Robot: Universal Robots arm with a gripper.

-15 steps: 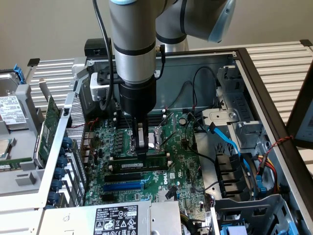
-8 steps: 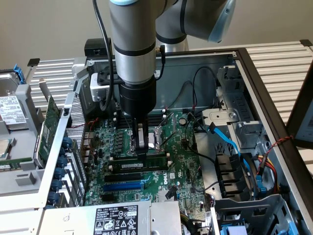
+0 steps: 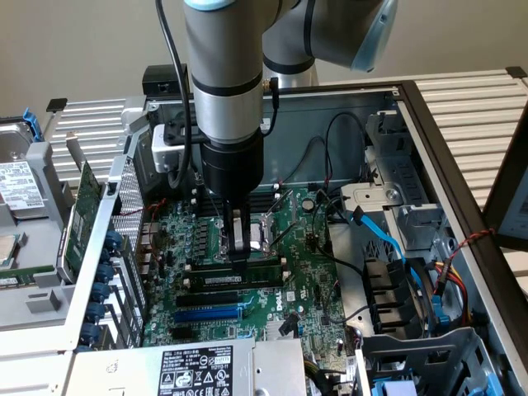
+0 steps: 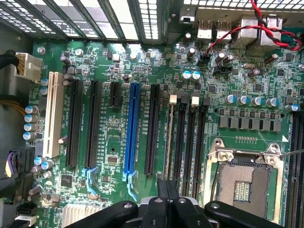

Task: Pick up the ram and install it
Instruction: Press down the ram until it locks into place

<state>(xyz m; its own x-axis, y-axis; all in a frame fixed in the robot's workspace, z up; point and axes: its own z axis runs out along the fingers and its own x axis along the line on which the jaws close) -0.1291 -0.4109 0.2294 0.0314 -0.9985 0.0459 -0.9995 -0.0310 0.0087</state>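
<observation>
Over the motherboard (image 3: 247,272), the closed claw (image 3: 239,257) presses the ram (image 3: 247,278), slot-edged.

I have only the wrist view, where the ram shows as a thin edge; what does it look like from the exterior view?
Observer: There the ram shows its green side with a white label strip, standing on edge among the black slots.
Operator: Where are the fingers relative to it?
Observer: The shut fingers point straight down and appear to rest on its top edge, roughly mid-length.
Operator: Is anything near the board on the far side?
Observer: A blue cable runs past the board at the exterior view's right.
</observation>
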